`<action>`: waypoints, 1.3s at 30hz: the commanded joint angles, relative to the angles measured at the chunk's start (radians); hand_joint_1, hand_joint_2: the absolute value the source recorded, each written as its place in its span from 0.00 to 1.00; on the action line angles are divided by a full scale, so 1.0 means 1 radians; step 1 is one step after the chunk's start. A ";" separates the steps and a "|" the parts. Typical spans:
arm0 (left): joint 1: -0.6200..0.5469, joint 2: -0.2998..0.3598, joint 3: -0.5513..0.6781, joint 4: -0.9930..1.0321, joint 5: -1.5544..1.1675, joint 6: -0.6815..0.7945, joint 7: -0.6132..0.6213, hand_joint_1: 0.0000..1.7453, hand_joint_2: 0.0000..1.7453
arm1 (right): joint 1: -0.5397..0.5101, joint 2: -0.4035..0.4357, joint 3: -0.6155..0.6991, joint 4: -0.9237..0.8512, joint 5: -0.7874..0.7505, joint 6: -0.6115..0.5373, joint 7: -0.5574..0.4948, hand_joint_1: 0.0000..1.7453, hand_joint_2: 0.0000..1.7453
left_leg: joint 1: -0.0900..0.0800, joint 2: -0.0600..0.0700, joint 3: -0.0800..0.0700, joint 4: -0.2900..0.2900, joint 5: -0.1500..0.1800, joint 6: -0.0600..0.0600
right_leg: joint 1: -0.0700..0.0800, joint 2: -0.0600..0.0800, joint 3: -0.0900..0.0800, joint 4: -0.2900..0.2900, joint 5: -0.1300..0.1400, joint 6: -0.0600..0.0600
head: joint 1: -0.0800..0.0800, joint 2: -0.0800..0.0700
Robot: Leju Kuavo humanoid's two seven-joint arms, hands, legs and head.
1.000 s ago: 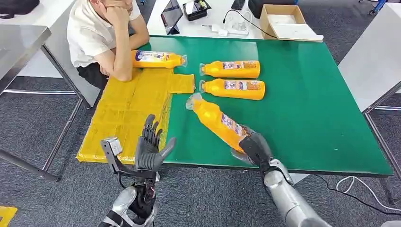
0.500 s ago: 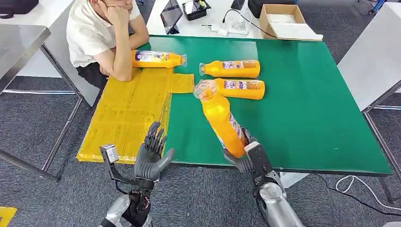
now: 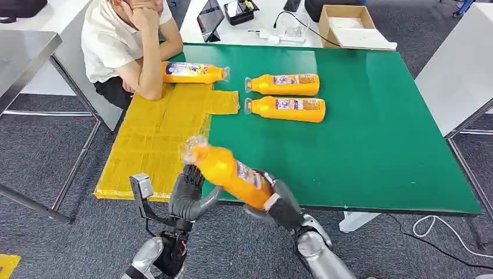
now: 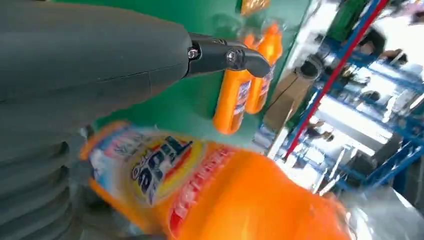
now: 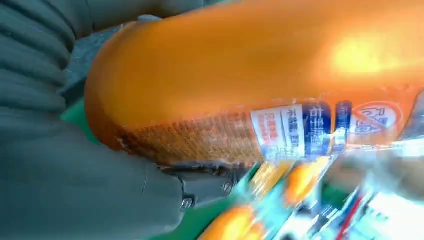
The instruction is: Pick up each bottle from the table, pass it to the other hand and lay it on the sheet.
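Observation:
My right hand (image 3: 280,207) grips an orange bottle (image 3: 229,172) by its base, just off the green table's front edge. The bottle is tilted, with its clear cap (image 3: 191,147) pointing up and left. It fills much of the right wrist view (image 5: 260,75). My left hand (image 3: 188,195) is raised beside it with its fingers apart, and the bottle's neck is just beyond the fingertips. The thumb (image 4: 220,55) stands clear of the bottle. One more bottle (image 3: 192,72) lies on the yellow sheet (image 3: 154,136). Two bottles (image 3: 286,85) (image 3: 289,109) lie on the green table (image 3: 378,133).
A person (image 3: 125,40) sits at the far left corner, one forearm resting on the sheet next to the bottle there. A cardboard box (image 3: 349,26), a tablet (image 3: 210,18) and cables lie on the white table behind. Grey tables flank both sides.
My right hand has swung the bottle left and toward me, off the table's front edge, up to my left hand. The left hand has stayed about where it was, fingers apart.

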 commanded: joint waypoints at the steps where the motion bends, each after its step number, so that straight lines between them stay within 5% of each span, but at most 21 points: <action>1: -0.093 0.013 -0.058 0.136 0.032 -0.017 0.024 0.00 1.00 | -0.061 0.018 0.185 0.100 0.023 -0.032 -0.034 1.00 1.00 | 0.001 0.002 0.004 -0.001 -0.001 -0.001 | 0.001 0.002 0.004 -0.001 -0.001 -0.002 | 0.000 0.000; 23: -0.091 0.029 -0.090 0.083 0.083 -0.069 0.002 0.00 1.00 | -0.073 0.008 0.207 0.157 -0.026 0.006 -0.054 1.00 1.00 | 0.001 0.001 0.005 0.000 -0.002 -0.001 | 0.001 0.000 0.005 0.000 -0.002 -0.002 | 0.000 0.000; 24: -0.091 0.027 -0.088 0.084 0.080 -0.066 0.000 0.28 1.00 | -0.077 0.005 0.213 0.161 -0.022 0.009 -0.052 1.00 1.00 | 0.001 0.001 0.004 -0.001 -0.002 -0.001 | 0.001 0.000 0.004 -0.001 -0.002 -0.002 | 0.000 0.000; 25: -0.094 0.023 -0.086 0.089 0.079 -0.065 0.000 0.90 1.00 | -0.080 0.003 0.219 0.165 -0.020 0.018 -0.049 1.00 1.00 | 0.001 0.001 0.006 0.000 -0.003 -0.002 | 0.001 0.000 0.006 -0.001 -0.003 -0.003 | 0.000 0.000; 26: -0.097 0.019 -0.085 0.097 0.076 -0.068 -0.004 1.00 1.00 | -0.083 0.004 0.226 0.169 -0.017 0.023 -0.047 1.00 1.00 | 0.000 0.000 0.004 -0.001 -0.001 -0.001 | 0.001 0.000 0.004 -0.001 -0.001 -0.002 | 0.000 0.000; 31: -0.097 0.016 -0.074 0.102 0.073 -0.085 -0.018 1.00 1.00 | -0.092 0.003 0.240 0.185 -0.006 0.018 -0.030 1.00 1.00 | 0.001 0.000 0.004 0.000 -0.002 -0.001 | 0.001 0.000 0.004 -0.001 -0.002 -0.002 | 0.000 0.000; 32: -0.094 0.018 -0.068 0.098 0.072 -0.085 -0.022 1.00 1.00 | -0.087 0.004 0.231 0.184 -0.012 0.011 -0.023 0.79 1.00 | 0.001 0.000 0.003 -0.001 -0.001 -0.001 | 0.001 -0.001 0.003 -0.001 -0.001 -0.002 | 0.000 0.000; 33: -0.088 0.017 -0.057 0.090 0.072 -0.084 -0.028 1.00 1.00 | -0.081 0.005 0.221 0.179 -0.018 0.003 -0.014 0.00 1.00 | 0.000 0.000 0.003 -0.001 -0.001 -0.001 | 0.001 -0.001 0.003 -0.001 -0.001 -0.001 | 0.000 0.000; 38: -0.039 0.043 -0.015 -0.008 0.051 -0.083 -0.052 1.00 1.00 | -0.029 0.006 0.187 0.117 -0.037 -0.037 0.009 0.00 1.00 | 0.001 0.001 0.003 -0.001 -0.002 -0.001 | 0.001 0.000 0.003 -0.001 -0.001 -0.002 | 0.000 0.000; 39: -0.026 0.052 0.001 -0.037 0.045 -0.088 -0.052 1.00 1.00 | -0.014 0.001 0.175 0.094 -0.042 -0.044 0.011 0.00 0.00 | 0.001 0.002 0.007 0.000 -0.003 -0.002 | 0.002 0.001 0.006 -0.001 -0.003 -0.003 | 0.000 0.000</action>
